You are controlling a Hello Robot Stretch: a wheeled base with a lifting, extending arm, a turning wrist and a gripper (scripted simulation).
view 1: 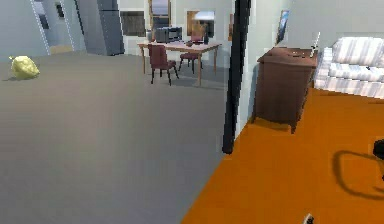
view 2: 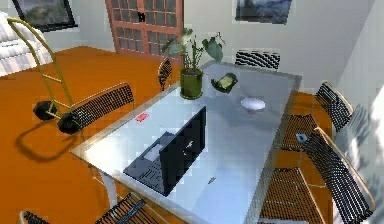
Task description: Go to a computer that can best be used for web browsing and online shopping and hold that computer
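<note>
A black laptop (view 2: 178,152) stands with its lid up on a long glass-topped table (view 2: 250,140) in the arm side view, near the table's near-left end. Its screen is dark and its keyboard half faces the view's left. A small red item (view 2: 142,117) lies on the glass just beyond it.
On that table stand a potted plant (view 2: 192,62), a dark object (view 2: 226,82) and a white dish (view 2: 253,104); mesh chairs (view 2: 103,104) (view 2: 335,175) ring it and a yellow hand truck (view 2: 45,75) stands to the left. The forward view holds a brown dresser (view 1: 285,85), a white sofa (view 1: 355,65), a dark wall edge (view 1: 238,70) and a far table (view 1: 185,48).
</note>
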